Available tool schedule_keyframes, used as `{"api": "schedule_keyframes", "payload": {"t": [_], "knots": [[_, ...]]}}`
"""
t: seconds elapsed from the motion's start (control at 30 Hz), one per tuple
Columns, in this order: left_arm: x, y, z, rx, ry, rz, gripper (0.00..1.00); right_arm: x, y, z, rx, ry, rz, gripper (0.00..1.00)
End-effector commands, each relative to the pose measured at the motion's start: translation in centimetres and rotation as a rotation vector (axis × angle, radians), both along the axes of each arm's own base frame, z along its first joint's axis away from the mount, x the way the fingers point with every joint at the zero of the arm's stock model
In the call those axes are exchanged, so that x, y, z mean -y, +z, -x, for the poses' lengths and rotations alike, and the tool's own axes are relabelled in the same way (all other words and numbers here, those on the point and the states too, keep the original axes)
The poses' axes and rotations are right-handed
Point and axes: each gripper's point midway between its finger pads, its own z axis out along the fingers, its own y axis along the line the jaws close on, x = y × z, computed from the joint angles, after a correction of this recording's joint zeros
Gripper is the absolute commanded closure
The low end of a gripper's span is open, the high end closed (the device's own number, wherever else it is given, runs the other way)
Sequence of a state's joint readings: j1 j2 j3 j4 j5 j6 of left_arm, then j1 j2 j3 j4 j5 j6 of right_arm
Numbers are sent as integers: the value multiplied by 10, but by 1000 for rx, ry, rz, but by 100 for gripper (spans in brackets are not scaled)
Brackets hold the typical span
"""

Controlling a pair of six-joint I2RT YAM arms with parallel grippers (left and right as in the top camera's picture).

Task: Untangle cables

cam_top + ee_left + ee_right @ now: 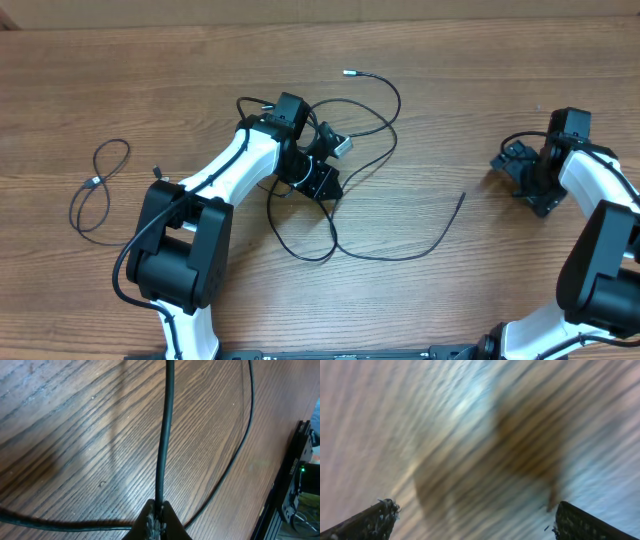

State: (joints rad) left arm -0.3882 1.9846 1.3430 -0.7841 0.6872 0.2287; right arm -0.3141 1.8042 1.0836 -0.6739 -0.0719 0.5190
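A tangle of thin black cables (345,170) lies at the table's middle, with one silvery plug tip (349,73) at the back and a loose end (461,197) to the right. My left gripper (325,182) is in the tangle and shut on a cable (164,450); the strand runs straight up from the closed fingertips (158,512). A separate looped cable (100,185) lies at the far left. My right gripper (522,175) is open and empty over bare wood at the right, its fingertips wide apart in the blurred right wrist view (472,520).
The wooden table (480,90) fills the view. A black frame rail with a green light (300,467) shows at the right edge of the left wrist view.
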Motion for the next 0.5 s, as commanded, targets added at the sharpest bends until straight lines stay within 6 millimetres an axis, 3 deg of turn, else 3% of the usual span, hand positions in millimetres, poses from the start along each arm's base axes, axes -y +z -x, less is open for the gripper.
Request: {"api": "schedule_keyframes", "payload": {"t": [0.0,0.1,0.13,0.27,0.3,0.37,0.47], "knots": [[2,1,-1,11,-27,38,96,-27,4,-8,47,-32,-173,0],[2,1,-1,12,-27,42,96,-42,7,-6,45,-29,-262,0],[2,1,-1,12,-28,42,96,-61,11,1,24,-15,-373,0],[2,1,-1,11,-27,42,96,-101,31,4,40,37,-607,2],[2,1,-1,10,-25,42,96,-107,33,6,33,45,-633,8],[3,2,-1,11,-25,42,96,-121,35,11,5,65,-662,30],[3,2,-2,13,-26,43,96,-142,35,18,-37,119,-666,39]]}}
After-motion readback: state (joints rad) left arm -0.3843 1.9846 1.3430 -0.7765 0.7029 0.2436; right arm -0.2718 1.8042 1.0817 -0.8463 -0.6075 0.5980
